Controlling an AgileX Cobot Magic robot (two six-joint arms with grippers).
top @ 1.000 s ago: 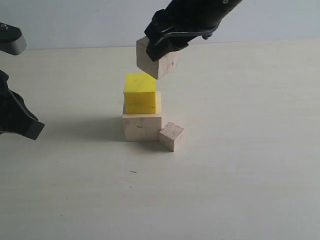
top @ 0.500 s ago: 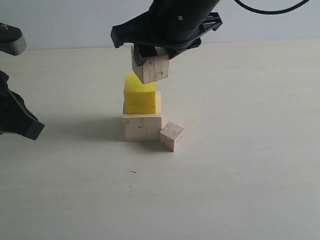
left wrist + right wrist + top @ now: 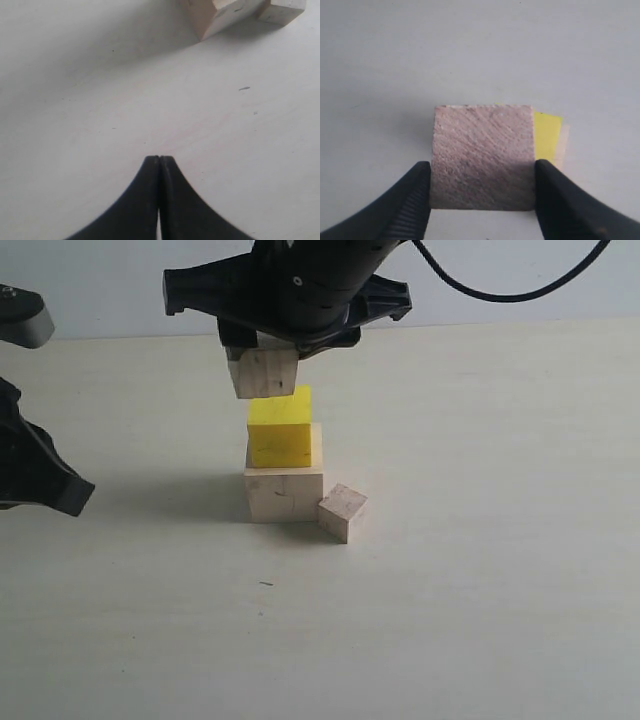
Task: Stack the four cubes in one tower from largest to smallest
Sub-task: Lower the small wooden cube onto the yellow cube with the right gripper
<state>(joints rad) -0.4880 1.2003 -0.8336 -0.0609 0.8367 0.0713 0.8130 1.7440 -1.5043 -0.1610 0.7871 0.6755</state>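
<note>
A yellow cube (image 3: 280, 436) rests on the large pale wooden cube (image 3: 284, 495) in mid-table. My right gripper (image 3: 262, 348) is shut on a light-brown wooden cube (image 3: 262, 373), which hangs just above the yellow cube and a little to its left. From the right wrist view the held cube (image 3: 482, 156) fills the gap between the fingers, with the yellow cube (image 3: 547, 132) peeking out beside it. The smallest wooden cube (image 3: 343, 511) lies on the table against the large cube's right side. My left gripper (image 3: 159, 159) is shut and empty, well above bare table at the far left.
The left arm (image 3: 35, 475) stands at the left edge of the pale tabletop (image 3: 450, 600). In the left wrist view the large cube's corner (image 3: 215, 15) and the smallest cube (image 3: 282, 10) show far off.
My right gripper has carried the wooden cube leftward and slightly down, from above and right of the yellow cube to just over its left part. The left arm has stayed still.
</note>
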